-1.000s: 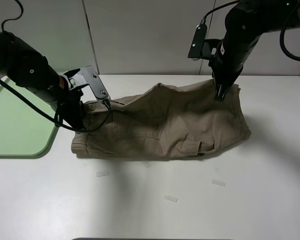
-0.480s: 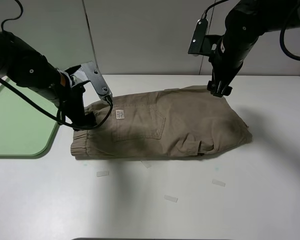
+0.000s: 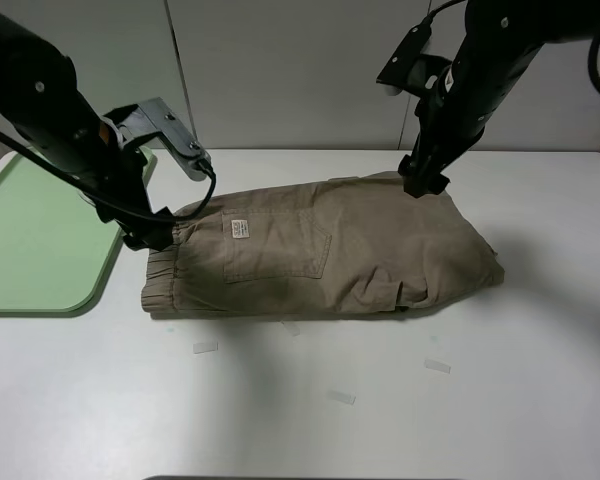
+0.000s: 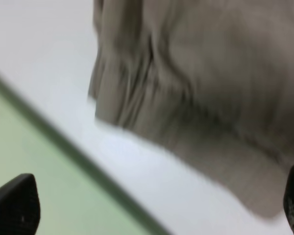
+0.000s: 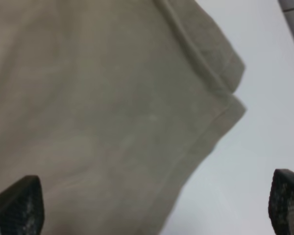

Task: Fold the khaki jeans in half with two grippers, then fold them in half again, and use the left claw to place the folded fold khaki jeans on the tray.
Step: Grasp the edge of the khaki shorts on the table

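Left fingers [image 4: 12, 208] and right fingers [image 5: 17, 205] gape wide, empty — next, I'd pinch both layers of the khaki jeans [image 3: 330, 250] nearest the right edge of the counter [image 3: 400, 420], lifting evenly.

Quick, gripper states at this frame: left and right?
Left gripper: open, holding nothing.
Right gripper: open, holding nothing.
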Controlling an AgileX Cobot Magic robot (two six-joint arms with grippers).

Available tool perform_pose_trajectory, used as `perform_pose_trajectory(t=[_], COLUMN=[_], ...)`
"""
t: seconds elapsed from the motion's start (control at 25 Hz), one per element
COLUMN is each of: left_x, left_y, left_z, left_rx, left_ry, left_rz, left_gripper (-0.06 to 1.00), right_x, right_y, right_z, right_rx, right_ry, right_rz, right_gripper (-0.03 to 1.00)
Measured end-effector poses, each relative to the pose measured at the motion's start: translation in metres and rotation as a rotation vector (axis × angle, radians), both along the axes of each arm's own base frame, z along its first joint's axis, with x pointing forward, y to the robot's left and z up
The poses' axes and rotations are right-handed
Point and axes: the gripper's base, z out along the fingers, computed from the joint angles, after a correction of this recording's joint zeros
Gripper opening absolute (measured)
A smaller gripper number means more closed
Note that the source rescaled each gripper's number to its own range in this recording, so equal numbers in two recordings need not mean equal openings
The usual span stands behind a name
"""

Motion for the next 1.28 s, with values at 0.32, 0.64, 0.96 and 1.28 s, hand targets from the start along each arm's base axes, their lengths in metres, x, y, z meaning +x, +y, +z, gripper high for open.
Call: perform_pose_trajectory(t=[0.32, 0.64, 0.96, 1.28], left_x=[-0.045, -0.131, -0.254, -0.306], left_y=[0.025, 0.065, 0.114, 0.13], left_z=[0.068, 0.147, 0.156, 0.102], left_rx=[0.005, -0.18, -0.476, -0.634], left_ry=[0.052, -0.154, -0.431, -0.512], left_rz=[0.244, 0.401, 0.397, 0.355], left_gripper=[1.0, 0.99, 0.98, 0.98], right_x=[-0.033, -0.046, -0.046, -0.046], right_y=[-0.001, -0.002, 0.0, 0.0], right_z=[0.027, 0.03, 0.03, 0.03], right_rx=[0.169, 0.187, 0.206, 0.209], right_ry=[0.186, 0.297, 0.31, 0.309], right_rz=[-0.203, -0.267, -0.274, -0.274], right_gripper=[1.0, 1.0, 1.0, 1.0])
